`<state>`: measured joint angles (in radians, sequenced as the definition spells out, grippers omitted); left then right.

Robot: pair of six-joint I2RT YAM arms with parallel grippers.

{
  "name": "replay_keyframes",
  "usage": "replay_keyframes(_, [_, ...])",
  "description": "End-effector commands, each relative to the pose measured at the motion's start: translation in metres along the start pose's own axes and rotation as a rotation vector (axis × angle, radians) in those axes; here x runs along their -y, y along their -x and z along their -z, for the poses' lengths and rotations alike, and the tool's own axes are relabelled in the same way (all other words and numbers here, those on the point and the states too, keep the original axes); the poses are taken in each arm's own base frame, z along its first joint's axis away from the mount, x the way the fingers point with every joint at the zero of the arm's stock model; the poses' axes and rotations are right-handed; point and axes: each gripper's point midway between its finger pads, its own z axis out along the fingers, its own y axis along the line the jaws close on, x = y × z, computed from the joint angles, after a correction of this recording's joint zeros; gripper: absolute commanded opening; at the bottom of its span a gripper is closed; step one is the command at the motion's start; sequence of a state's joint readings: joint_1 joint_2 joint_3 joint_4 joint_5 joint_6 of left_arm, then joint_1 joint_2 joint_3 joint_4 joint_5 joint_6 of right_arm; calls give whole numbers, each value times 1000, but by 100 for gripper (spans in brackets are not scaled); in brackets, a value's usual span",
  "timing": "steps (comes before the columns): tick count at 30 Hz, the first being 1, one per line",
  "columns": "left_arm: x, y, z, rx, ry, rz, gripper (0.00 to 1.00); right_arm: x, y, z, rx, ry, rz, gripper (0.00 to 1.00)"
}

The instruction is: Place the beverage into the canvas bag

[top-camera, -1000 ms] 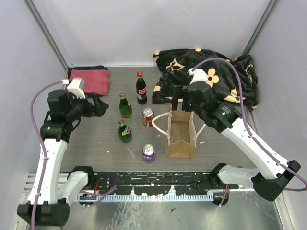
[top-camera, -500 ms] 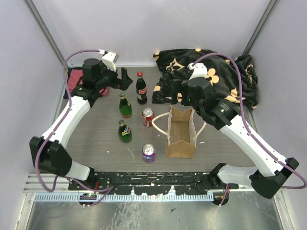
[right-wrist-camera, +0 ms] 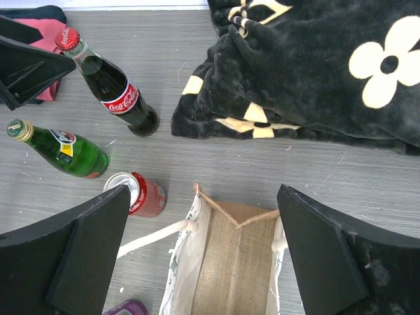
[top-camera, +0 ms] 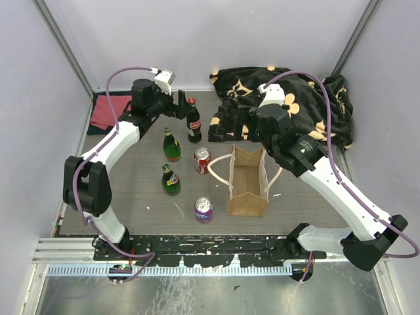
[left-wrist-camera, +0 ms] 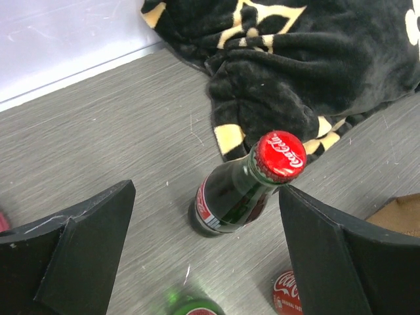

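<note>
At worktop (top-camera: 141,193) 1 o'clock, blanket (top-camera: 289,108). Near centre, upright bag (top-camera: 247,187) (mouth open), right jaws wide and empty over its 12 o'clock rim. At bag's 11 o'clock, cola bottle (top-camera: 193,121), framed by wide, empty left jaws.

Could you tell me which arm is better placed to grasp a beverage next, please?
Left: the cola bottle sits just ahead between its open left fingers, while the right fingers hover open over the canvas bag.
</note>
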<state>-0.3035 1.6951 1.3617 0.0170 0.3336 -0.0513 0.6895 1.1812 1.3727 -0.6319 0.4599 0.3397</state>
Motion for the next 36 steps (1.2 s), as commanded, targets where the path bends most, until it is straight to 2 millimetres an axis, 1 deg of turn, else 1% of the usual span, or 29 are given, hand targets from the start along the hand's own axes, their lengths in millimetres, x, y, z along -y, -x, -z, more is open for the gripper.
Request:
replay_keyframes(1, [14,25,-15,90,-71,-18,98,-1,21,-5,69,-11,-19,100])
replay_keyframes(5, [22,20,-25,85,-103,-6,98,-3,13,-12,53,-9,-23,100])
replay_keyframes(12, [31,4,-41,74,-130,-3,98,-2,-3,-21,26,-16,-21,100])
replay_keyframes(17, [32,-7,-53,69,-133,0,100,-2,-4,-25,21,-20,-21,100])
replay_keyframes(22, [32,-17,-62,67,-134,-5,94,-3,-5,-27,20,-20,-28,100])
replay_keyframes(26, [32,-21,-67,72,-133,-7,86,-4,-7,-29,18,-19,-33,100])
replay_keyframes(29, [32,-22,-69,74,-134,-7,75,-4,-8,-30,16,-19,-38,100])
replay_keyframes(33, [33,-22,-71,75,-138,-7,65,-4,-7,-30,18,-19,-42,100])
replay_keyframes(36, [35,-22,-72,73,-143,-7,49,-3,-8,-30,17,-22,-42,100])
